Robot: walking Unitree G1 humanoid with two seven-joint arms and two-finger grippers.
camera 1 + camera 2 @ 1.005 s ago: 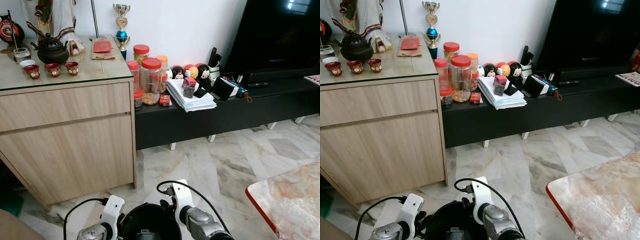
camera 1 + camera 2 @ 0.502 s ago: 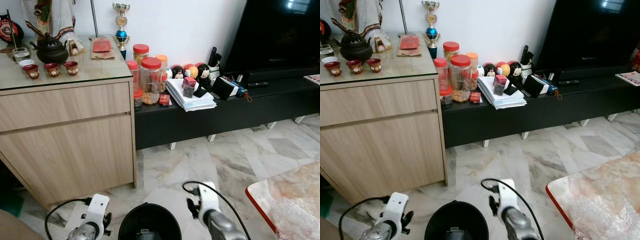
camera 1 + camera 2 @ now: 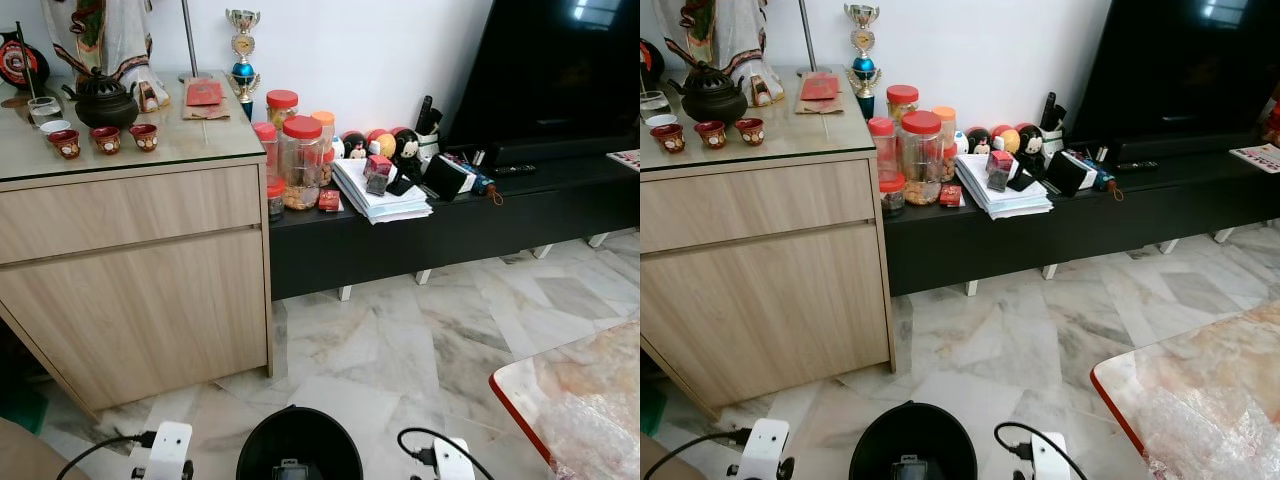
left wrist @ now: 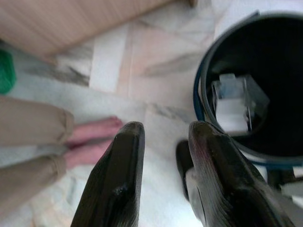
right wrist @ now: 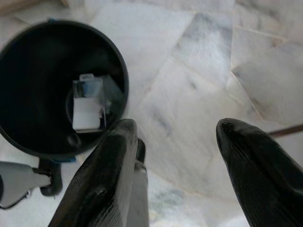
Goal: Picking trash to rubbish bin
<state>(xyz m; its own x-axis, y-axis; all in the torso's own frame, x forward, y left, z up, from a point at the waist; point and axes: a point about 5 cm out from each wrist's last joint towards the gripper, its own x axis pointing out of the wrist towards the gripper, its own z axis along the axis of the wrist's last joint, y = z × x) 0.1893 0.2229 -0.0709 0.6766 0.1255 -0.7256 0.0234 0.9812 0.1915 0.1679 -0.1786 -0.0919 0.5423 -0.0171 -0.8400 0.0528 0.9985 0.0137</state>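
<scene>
A round black rubbish bin stands on the marble floor right in front of me. Inside it lies a white and clear carton, which the left wrist view shows as well. My left gripper hangs low beside the bin, open with nothing between its fingers. On the bin's other side my right gripper is wide open and empty above bare floor. The white wrist of each arm sits at the bottom edge of the head view, left and right.
A wooden cabinet with a tea set stands at the left. A low black TV bench carries jars and papers. A marble table corner with a red edge juts in at the right. A person's bare feet stand near the left gripper.
Both arms were close together over the bin's rim; they have since spread apart and dropped to the bottom edge of the head view.
</scene>
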